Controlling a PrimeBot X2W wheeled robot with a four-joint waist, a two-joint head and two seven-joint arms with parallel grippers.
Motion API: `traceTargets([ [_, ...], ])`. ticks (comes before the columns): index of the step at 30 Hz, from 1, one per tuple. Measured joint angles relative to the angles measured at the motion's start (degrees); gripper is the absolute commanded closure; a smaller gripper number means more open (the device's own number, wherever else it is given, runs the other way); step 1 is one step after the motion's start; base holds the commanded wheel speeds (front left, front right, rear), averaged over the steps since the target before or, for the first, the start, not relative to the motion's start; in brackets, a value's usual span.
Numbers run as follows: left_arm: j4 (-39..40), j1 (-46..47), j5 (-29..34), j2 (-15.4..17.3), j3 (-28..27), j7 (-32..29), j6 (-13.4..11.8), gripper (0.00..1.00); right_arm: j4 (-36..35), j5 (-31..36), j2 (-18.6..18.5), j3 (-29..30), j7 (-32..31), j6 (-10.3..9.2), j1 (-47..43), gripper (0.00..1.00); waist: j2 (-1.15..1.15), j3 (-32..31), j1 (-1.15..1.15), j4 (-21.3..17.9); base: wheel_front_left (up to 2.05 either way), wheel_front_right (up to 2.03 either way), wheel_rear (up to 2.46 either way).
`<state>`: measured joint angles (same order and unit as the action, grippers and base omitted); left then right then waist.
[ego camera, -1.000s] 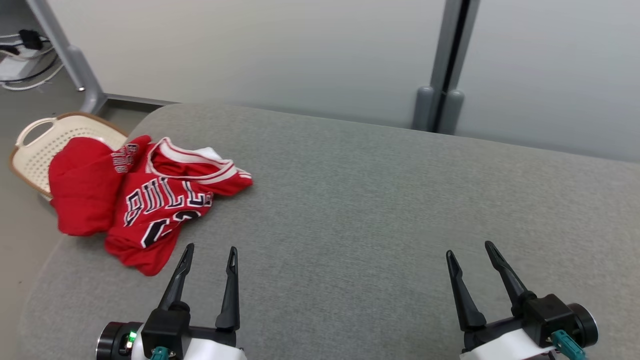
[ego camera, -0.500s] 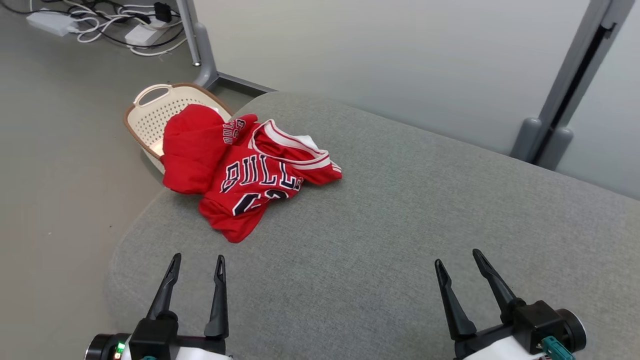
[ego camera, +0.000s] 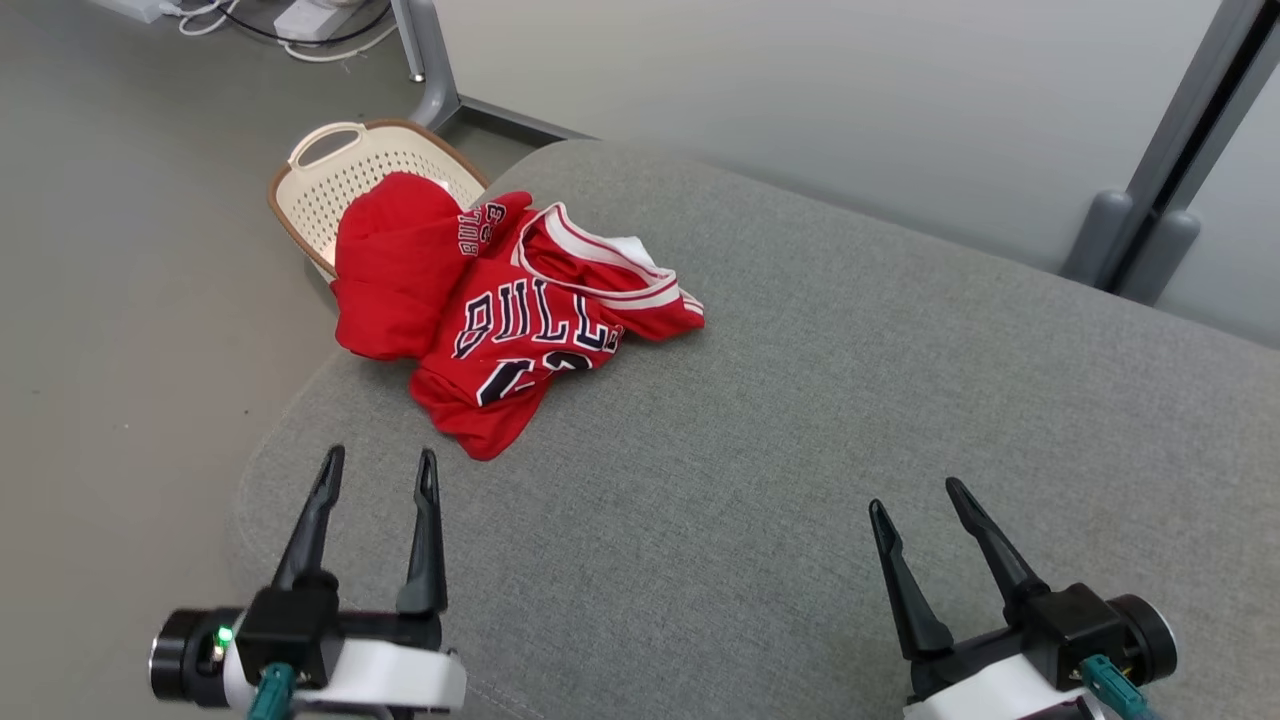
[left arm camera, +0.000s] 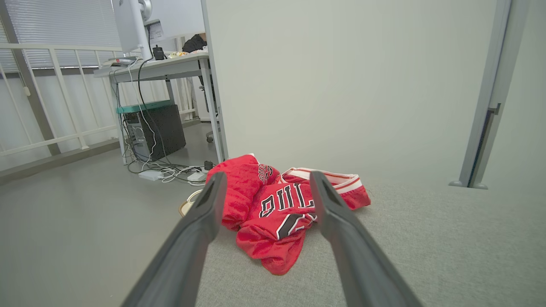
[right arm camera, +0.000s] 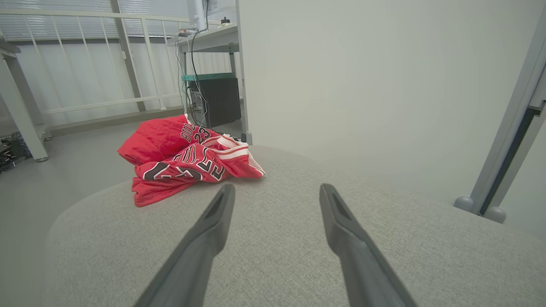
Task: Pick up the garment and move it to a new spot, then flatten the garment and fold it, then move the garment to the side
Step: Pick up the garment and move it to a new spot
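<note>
A crumpled red garment (ego camera: 500, 315) with white trim and dark lettering lies at the far left corner of the grey cushioned surface (ego camera: 800, 420), partly hanging over its edge. It shows ahead in the left wrist view (left arm camera: 277, 213) and at the left in the right wrist view (right arm camera: 183, 160). My left gripper (ego camera: 380, 470) hovers open just short of the garment's near tip. My right gripper (ego camera: 915, 497) stands open over bare cushion at the lower right, far from the garment. Nothing sits between either pair of fingers.
A cream perforated basket (ego camera: 340, 175) stands on the floor behind the garment, past the cushion's left corner. Power strips and cables (ego camera: 290, 15) lie on the floor further back. A pale partition wall (ego camera: 800, 110) with a grey post (ego camera: 1150, 200) runs behind the cushion.
The camera has swung left and tilted, so the whole scene has shifted right in view. Both grippers stay open and empty; the left one now sits closer to the garment's near tip.
</note>
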<state>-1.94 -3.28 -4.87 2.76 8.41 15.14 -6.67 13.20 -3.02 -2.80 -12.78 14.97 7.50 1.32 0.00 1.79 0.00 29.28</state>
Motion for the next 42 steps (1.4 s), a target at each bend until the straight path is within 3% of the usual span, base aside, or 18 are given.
traceTargets([
  [5,-1.32,10.73,1.36,0.09,-2.56,0.00,2.56,0.00,-1.52,1.99,-2.10,1.09,0.00,0.00,1.22,0.00,0.00,4.38,0.00,0.31,0.00,0.00,0.00],
  [11,-9.77,24.67,0.75,1.69,-8.37,0.00,2.93,0.00,-3.49,2.64,-7.11,1.13,0.14,0.00,3.37,0.00,0.00,11.16,0.00,-0.25,0.00,0.00,0.00],
  [15,-21.28,34.40,-0.07,4.02,-9.75,-0.58,4.23,0.00,-4.77,2.72,-10.82,1.26,0.14,0.00,4.88,0.00,0.00,16.11,0.00,-1.16,0.00,0.00,0.00],
  [20,-34.65,48.21,-3.28,6.30,-11.67,-7.19,6.14,0.00,-7.14,2.69,-15.40,2.40,0.15,0.01,6.42,0.00,0.00,22.60,0.00,-2.33,0.00,0.00,0.00],
  [25,-45.81,57.67,-5.82,8.91,-13.82,-13.86,5.83,0.00,-11.01,2.48,-17.57,2.52,0.46,0.11,7.99,0.00,0.00,28.61,0.00,-3.52,0.00,0.00,0.00],
  [30,-55.68,63.74,-8.72,11.34,-16.86,-19.34,4.11,0.00,-14.89,2.01,-18.37,1.90,0.92,0.19,9.22,0.00,0.00,33.62,0.00,-4.80,0.00,0.00,0.00],
  [36,-63.59,66.58,-12.84,10.33,-18.49,-24.93,7.73,0.00,-18.69,0.71,-18.01,2.18,1.11,0.36,10.48,0.00,0.00,37.92,0.00,-6.68,0.00,0.00,0.00],
  [42,-67.02,67.73,-14.52,9.80,-18.96,-24.62,9.53,0.00,-21.31,0.64,-18.50,3.10,1.30,0.41,10.52,0.00,0.00,40.59,-0.01,-7.20,0.00,0.00,0.00],
])
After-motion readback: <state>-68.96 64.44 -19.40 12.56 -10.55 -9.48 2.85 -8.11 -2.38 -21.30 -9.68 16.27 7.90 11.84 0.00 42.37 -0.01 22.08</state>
